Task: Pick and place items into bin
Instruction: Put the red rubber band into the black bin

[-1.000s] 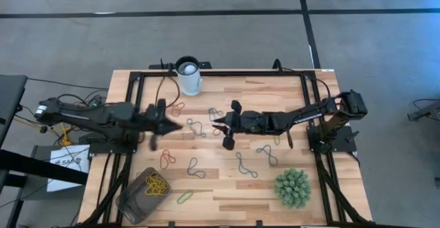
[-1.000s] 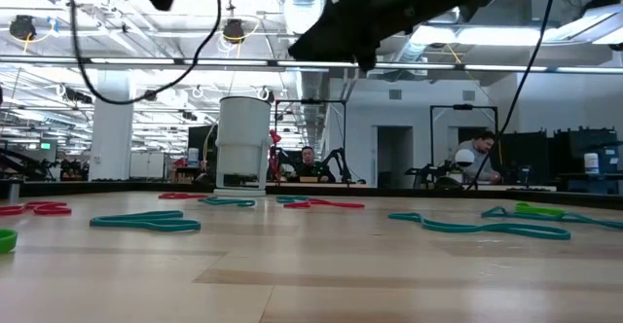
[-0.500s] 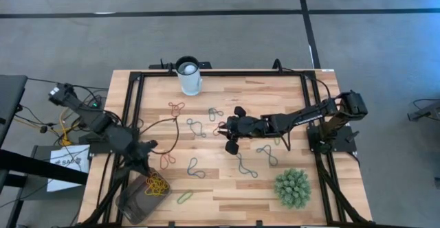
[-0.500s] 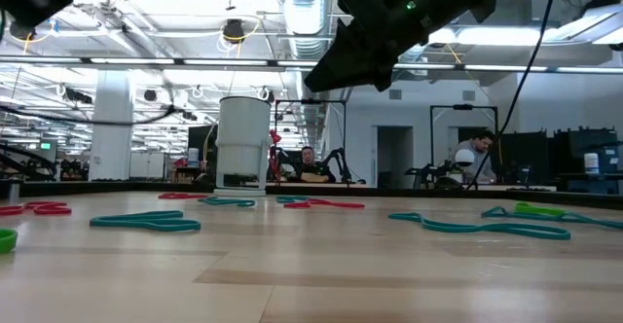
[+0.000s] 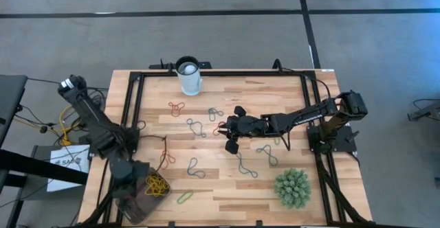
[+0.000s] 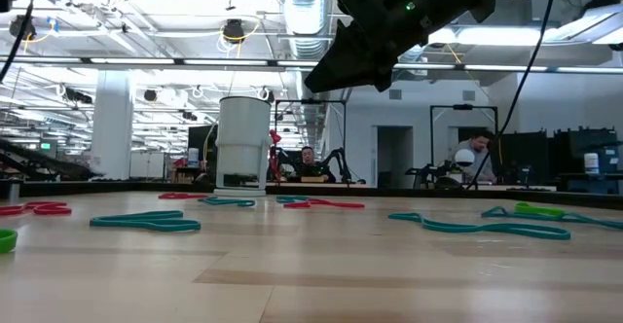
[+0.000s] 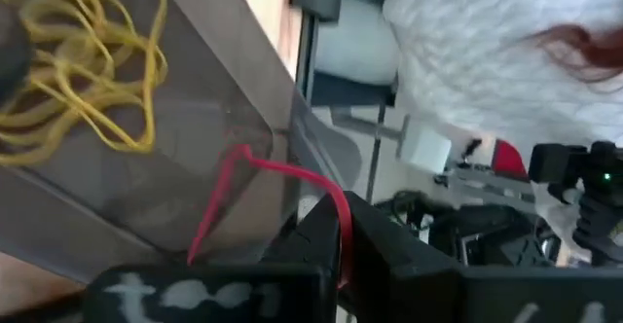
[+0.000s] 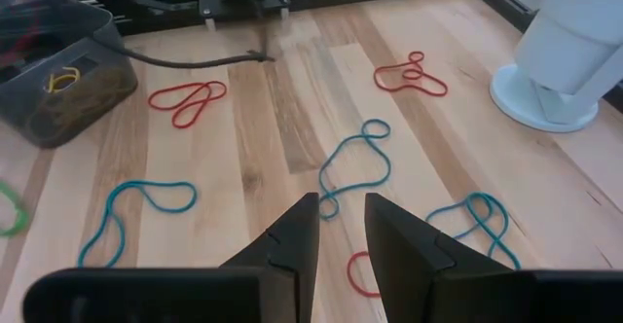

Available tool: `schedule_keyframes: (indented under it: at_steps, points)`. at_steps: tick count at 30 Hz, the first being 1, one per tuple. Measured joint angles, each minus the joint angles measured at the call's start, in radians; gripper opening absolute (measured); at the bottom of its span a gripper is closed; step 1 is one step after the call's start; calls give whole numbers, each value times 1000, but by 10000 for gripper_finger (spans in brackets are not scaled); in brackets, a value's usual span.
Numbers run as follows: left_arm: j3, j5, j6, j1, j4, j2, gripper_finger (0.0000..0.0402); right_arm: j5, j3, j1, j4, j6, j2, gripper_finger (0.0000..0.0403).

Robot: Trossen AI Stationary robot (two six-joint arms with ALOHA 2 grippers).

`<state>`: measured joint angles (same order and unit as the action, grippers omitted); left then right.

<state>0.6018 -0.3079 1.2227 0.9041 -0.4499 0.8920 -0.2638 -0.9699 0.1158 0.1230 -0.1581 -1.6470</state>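
Delivery is in hand: left gripper [image 7: 326, 250], jaws shut on a red band [image 7: 255, 182], hangs over the bin [image 5: 141, 195] and should release, while right gripper [image 8: 341, 231], jaws narrowly parted, hovers over loose bands mid-bench.

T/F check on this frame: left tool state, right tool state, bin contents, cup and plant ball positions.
1. The left tool is shut on a red band over the bin. True.
2. The right tool grips a blue band. False: it is open and empty above the table.
3. The bin holds yellow bands. True.
4. The white cup lies tipped over. False: it stands upright.
5. The plant ball sits inside the bin. False: it rests on the table's right side.
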Motion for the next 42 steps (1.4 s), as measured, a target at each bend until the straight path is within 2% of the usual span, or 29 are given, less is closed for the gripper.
schedule_keyframes:
  at_steps: [5, 8, 14, 18, 22, 25, 33, 42]
  points:
    - [0, 149, 54, 45, -48, 52, 0, 0, 0, 0, 1, 0, 0, 82]
    - [0, 182, 78, 46, -96, 89, 0, 0, 0, 0, 3, 0, 0, 82]
    - [0, 133, 106, 46, -156, 175, 0, 0, 0, 0, 4, 0, 0, 82]
    - [0, 83, 119, 46, -111, 226, 2, 0, 0, 0, 4, 0, 0, 82]
    - [0, 73, 151, 45, -22, 257, 23, 0, 0, 0, 4, 0, 0, 82]
    - [0, 66, 152, 44, 21, 260, 48, 0, 0, -3, 4, 0, 0, 82]
    - [0, 80, 162, 13, 13, 260, 107, 0, 0, -28, 1, 6, 0, 82]
    - [44, 75, 24, -59, 14, 240, 113, 0, 0, -60, 1, 8, 0, 82]
